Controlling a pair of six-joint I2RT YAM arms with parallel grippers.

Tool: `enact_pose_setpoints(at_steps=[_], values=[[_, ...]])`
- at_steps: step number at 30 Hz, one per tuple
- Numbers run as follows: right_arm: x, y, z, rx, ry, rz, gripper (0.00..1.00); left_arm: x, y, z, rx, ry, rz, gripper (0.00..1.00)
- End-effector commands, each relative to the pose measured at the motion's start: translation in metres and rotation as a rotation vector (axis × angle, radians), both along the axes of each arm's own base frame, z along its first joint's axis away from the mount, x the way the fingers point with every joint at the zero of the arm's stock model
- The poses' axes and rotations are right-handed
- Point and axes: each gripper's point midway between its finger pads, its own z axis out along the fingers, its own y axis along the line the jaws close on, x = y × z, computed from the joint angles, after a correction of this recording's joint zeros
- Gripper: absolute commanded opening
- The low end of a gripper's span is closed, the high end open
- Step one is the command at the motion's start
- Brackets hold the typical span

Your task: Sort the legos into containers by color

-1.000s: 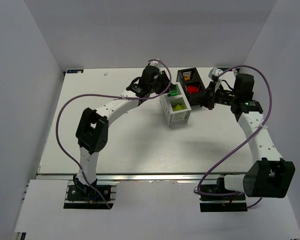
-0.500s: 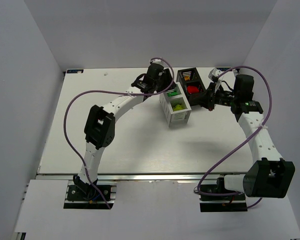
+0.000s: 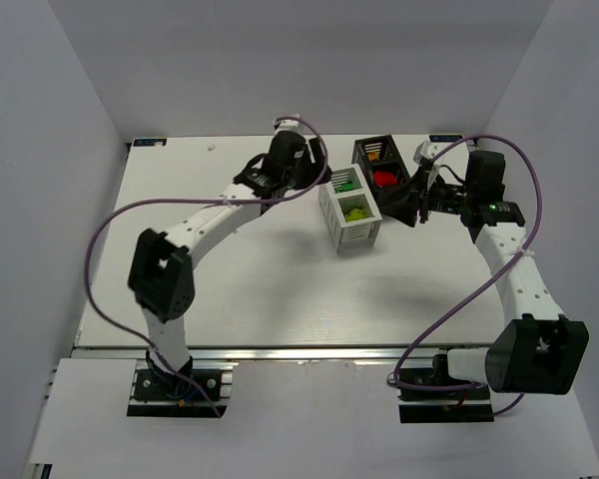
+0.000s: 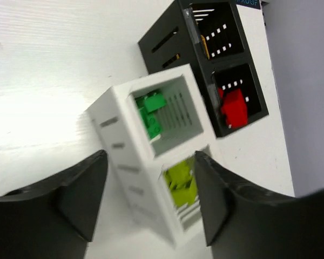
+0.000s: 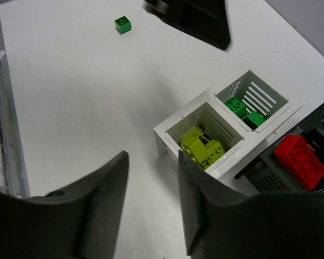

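Right wrist view first: white bin (image 5: 163, 139) and black bin (image 4: 159, 48) side by side, presumably to keep every colour compartment within one reach. Green legos (image 5: 243, 110) and lime legos (image 5: 201, 147) in the white halves, red lego (image 5: 299, 156) in the black. One green brick (image 5: 123, 24) loose on the table (image 5: 70, 108), well apart, apparently unsorted. Left gripper (image 4: 149, 162) parted, empty, above the white bin; right gripper (image 5: 151, 162) likewise parted, gripping nothing.

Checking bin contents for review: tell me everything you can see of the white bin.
The white bin is a plastic-looking container with slatted walls and two open-topped compartments. It stands upright on the table, at a slight angle close beside the black bin. The far compartment holds green bricks, the near one lime-yellow bricks. Only the table and perhaps the black bin touch it.
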Motion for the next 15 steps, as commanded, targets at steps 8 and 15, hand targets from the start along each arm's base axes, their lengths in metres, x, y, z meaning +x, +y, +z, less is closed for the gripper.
enact_pose_setpoints(at_steps=[8, 15], values=[[0.006, -0.002, 0.003, -0.015, -0.071, -0.001, 0.89, -0.056, 0.151, 0.028, -0.045, -0.016, 0.233, 0.98], [0.002, 0.0, -0.015, -0.021, -0.04, 0.039, 0.89, -0.089, 0.227, -0.004, 0.088, 0.046, 0.395, 0.98]])
